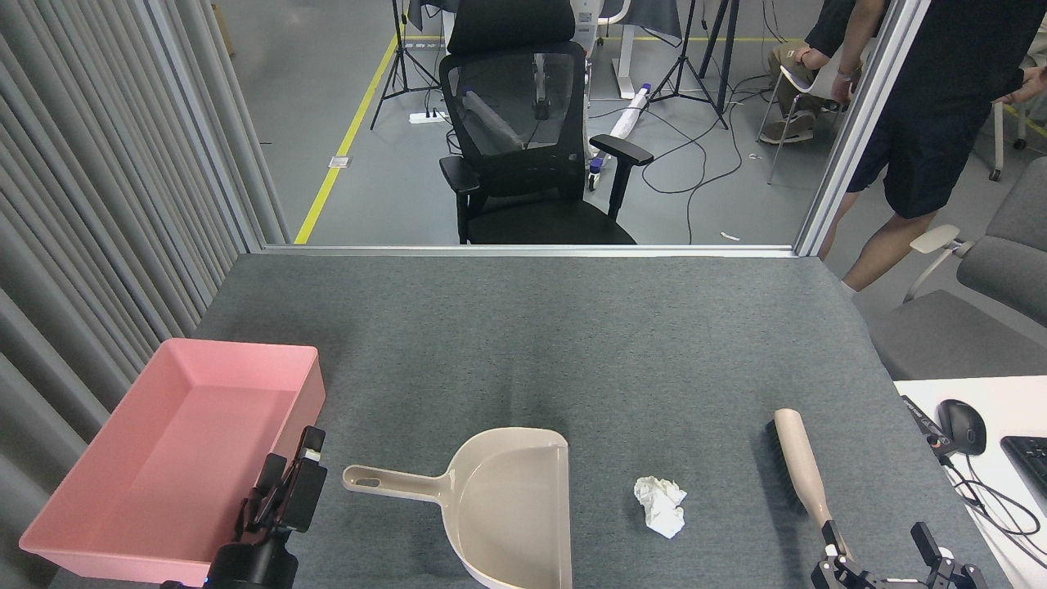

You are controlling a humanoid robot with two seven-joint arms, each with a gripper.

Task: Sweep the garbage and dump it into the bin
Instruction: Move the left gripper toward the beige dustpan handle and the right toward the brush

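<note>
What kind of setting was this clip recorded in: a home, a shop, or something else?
Most likely a robotics lab or office test bay. A felt-covered table is fenced by aluminium framing, tripods and loose cables stand on the taped concrete floor, and an office chair and a person are behind.

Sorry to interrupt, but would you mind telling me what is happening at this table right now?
Nothing is being held yet. The crumpled white tissue wad lies on the grey felt table, between the beige plastic dustpan and the beige-handled brush. The left pincer hovers by the dustpan's handle, beside the empty pink plastic tub; seen edge-on, its opening is unclear. The right pincer is open near the brush handle's end. A person stands beyond the table.
</note>
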